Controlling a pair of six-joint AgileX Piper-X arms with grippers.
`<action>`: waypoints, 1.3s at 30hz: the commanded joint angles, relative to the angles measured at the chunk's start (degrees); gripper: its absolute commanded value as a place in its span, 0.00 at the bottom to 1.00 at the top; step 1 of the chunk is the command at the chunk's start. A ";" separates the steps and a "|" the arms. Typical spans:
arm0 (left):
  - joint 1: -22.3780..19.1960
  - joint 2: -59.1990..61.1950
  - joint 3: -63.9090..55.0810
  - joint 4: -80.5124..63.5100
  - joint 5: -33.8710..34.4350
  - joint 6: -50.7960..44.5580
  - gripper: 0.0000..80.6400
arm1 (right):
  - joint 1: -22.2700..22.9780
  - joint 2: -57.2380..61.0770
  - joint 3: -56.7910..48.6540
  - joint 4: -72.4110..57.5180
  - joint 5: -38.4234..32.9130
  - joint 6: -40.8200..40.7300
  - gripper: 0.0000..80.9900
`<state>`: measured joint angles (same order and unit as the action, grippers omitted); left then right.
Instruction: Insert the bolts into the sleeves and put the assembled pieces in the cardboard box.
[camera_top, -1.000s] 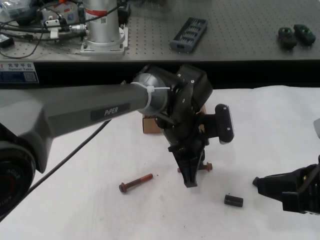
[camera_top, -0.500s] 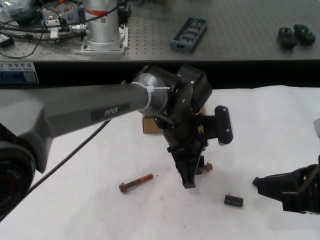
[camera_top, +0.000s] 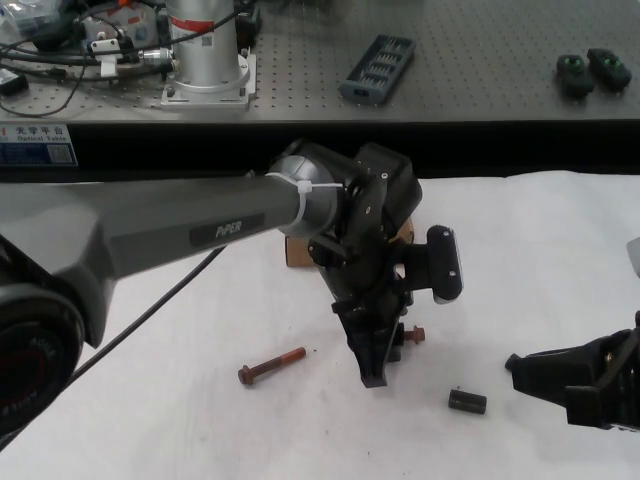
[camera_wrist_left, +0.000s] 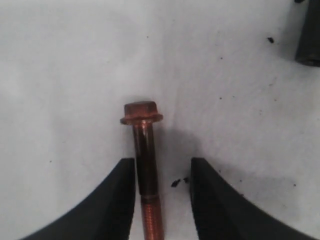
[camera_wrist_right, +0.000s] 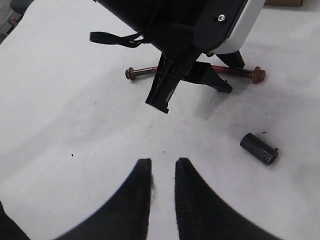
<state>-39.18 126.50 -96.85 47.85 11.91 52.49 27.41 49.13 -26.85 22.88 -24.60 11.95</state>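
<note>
Nearest to us, at the bottom of the right wrist view, the right gripper (camera_wrist_right: 162, 161) has its fingers drawn to a narrow slit with nothing between them, and it hangs over bare white cloth (camera_wrist_right: 75, 125). A little further out, right of centre in that frame, the black sleeve (camera_wrist_right: 259, 148) lies on its side, touching nothing.

On to the main action. The left gripper (camera_wrist_left: 163, 162) stands jaws wide, straddling a copper bolt (camera_wrist_left: 145, 150). In the left wrist view the shank runs up from the bottom edge between the two fingers, and the flanged head sits just past the tips at frame centre. The shank hugs the finger on the left of the frame (camera_wrist_left: 117, 200) and leaves a clear gap to the other; whether it touches, I can't tell.

So this reads as the pick-up of a bolt, with the grasp lined up and not yet made. The next move calls for closing squarely on the shank. Expect the bolt to be nudged sideways as the far finger arrives, since it sits off-centre. Then comes a lift and a carry toward that sleeve.

Further back, a second bolt (camera_top: 272, 364) waits lower left of centre in the high view. Beyond the arm, mid-frame, sits the cardboard box (camera_top: 298, 250), mostly hidden, with its contents out of sight.
</note>
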 joint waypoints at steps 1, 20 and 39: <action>-0.13 0.30 -0.54 0.04 -0.13 -0.19 0.34 | 0.09 -0.52 -0.15 0.41 -1.18 0.05 0.18; -0.13 0.30 -0.54 -0.55 -7.87 -0.19 0.08 | 0.09 -0.52 -0.15 0.41 -2.15 0.47 0.18; -2.14 0.30 -0.54 0.06 -5.65 0.71 0.35 | 0.09 -0.52 -0.15 0.31 -2.12 0.47 0.18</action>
<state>-40.67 126.50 -96.86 47.48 6.29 53.12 27.41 49.13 -26.85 22.88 -25.87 12.39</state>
